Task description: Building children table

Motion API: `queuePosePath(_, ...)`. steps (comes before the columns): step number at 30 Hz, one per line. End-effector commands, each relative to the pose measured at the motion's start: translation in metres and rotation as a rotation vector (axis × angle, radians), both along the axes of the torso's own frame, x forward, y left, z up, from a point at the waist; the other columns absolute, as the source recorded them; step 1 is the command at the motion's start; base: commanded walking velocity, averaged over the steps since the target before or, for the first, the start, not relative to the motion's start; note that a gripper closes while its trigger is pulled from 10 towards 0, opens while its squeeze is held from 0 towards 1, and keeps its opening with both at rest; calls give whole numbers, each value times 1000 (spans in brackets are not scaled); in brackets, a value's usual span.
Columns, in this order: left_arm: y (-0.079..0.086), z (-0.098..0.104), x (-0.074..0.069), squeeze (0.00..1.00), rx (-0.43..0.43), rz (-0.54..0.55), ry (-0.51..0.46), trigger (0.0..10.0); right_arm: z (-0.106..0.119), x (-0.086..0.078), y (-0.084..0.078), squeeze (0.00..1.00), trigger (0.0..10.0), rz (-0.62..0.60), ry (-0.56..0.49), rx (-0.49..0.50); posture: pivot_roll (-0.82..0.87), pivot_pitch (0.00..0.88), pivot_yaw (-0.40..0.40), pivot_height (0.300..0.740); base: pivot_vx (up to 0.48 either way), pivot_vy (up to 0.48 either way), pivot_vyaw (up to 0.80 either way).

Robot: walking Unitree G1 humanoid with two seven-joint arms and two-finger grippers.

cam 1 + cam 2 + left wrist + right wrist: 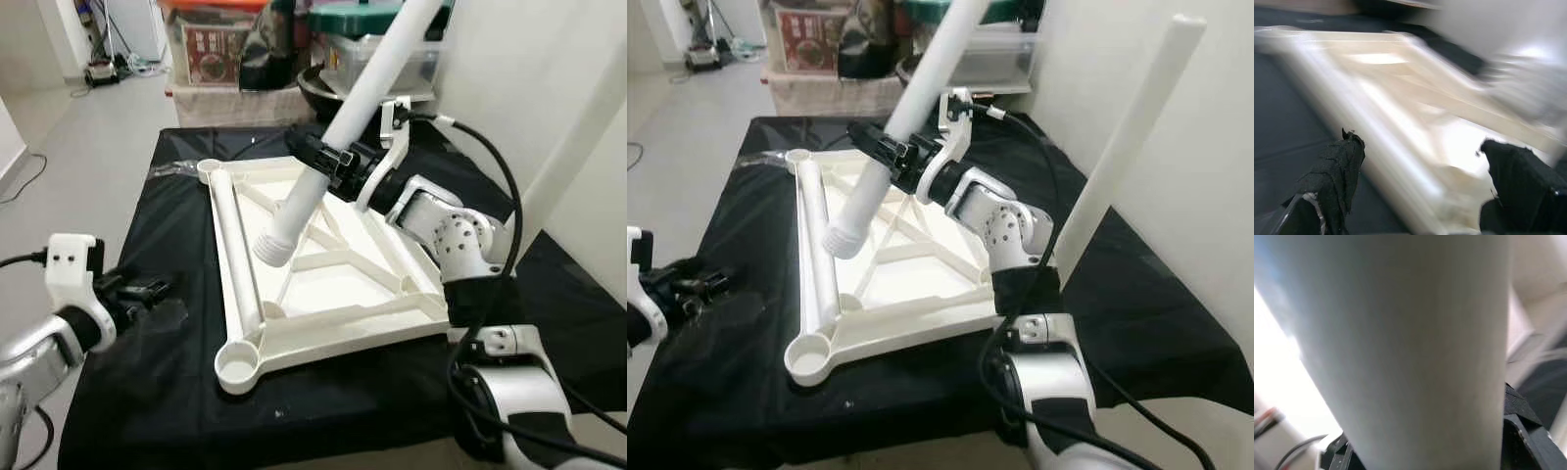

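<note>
Left eye view gives you the black cloth-covered table (pixel 176 411) across most of the frame, its near edge along the bottom. On it, at centre, lies the white children's table top (pixel 323 284), upside down so you see its ribbed underside, with a round leg socket (pixel 238 367) at its near-left corner and another (pixel 209 166) at the far-left corner.

Above the table top, your white table leg (pixel 343 137) slants from the upper centre of the frame down to its threaded end (pixel 273 247), which hangs over the left-centre ribs and is not in a socket. Your right gripper (pixel 323 157) is clamped around the leg about midway, in the upper centre; in the right wrist view the leg (pixel 1410 347) fills the space between the black fingers (pixel 1528 431).

In the right eye view a second white leg (pixel 1127 147) stands up from the table top's near-right corner at the right of the frame.

Your left gripper (pixel 147 291) sits at the lower left, low over the cloth just beside the table top. In the blurred left wrist view its fingers (pixel 1337 171) are spread wide apart, holding nothing, with the white top (pixel 1415 142) ahead.

Storage boxes (pixel 211 44) stand at the top of the frame, beyond the table.
</note>
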State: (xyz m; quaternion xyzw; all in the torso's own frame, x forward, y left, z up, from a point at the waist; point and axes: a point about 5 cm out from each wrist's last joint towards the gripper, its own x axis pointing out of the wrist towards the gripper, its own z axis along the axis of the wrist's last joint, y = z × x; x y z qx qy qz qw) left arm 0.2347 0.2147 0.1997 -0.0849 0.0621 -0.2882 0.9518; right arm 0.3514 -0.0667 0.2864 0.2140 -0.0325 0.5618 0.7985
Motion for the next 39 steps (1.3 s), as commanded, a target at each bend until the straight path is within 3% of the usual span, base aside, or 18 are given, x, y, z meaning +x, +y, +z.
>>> queuePosePath(1,-19,0,-8,0,51,-185,-7,10000,1,-7,10,0,0,102,-55,-21,79,0,-49,740,0,0,0)
queuePosePath(5,-25,0,-11,0,103,-291,6,10000,-2,-8,18,0,0,147,-70,-64,77,0,-46,740,0,0,0)
queuePosePath(7,-25,5,-3,0,158,-339,1,10000,-1,-9,27,0,0,164,-92,-89,71,0,-44,740,0,0,0)
queuePosePath(14,-18,14,10,0,219,-347,-25,10000,3,-21,37,0,0,248,-129,-92,59,0,-31,740,0,0,0)
queuePosePath(21,-18,16,13,0,224,-374,-40,10000,2,-29,41,0,0,296,-146,-93,51,0,-28,740,0,0,0)
queuePosePath(24,-22,14,15,0,219,-405,-42,9569,0,-32,44,0,0,313,-148,-96,38,0,-23,740,0,0,0)
queuePosePath(25,-26,13,17,0,212,-429,-44,3765,-1,-34,46,0,0,325,-149,-98,34,0,-24,740,0,0,0)
queuePosePath(27,-26,13,17,0,212,-429,-44,3765,-1,-34,46,0,0,325,-149,-98,34,0,-24,740,0,0,0)
queuePosePath(28,-31,13,19,0,203,-449,-55,0,-2,-36,48,0,0,334,-148,-100,33,0,-25,740,0,0,0)
queuePosePath(35,-41,15,21,0,203,-507,-91,0,-6,-38,54,0,0,334,-119,-102,26,0,-26,740,0,0,0)
queuePosePath(37,-42,13,21,0,210,-510,-92,0,-9,-34,55,0,0,275,-100,-124,25,0,-27,740,0,0,0)
queuePosePath(38,-42,13,21,0,216,-507,-94,1569,-10,-30,55,0,10000,212,-77,-113,26,0,-32,740,0,0,0)
queuePosePath(39,-42,13,21,0,216,-507,-94,1569,-10,-30,55,0,10000,212,-77,-113,26,0,-32,740,0,0,0)
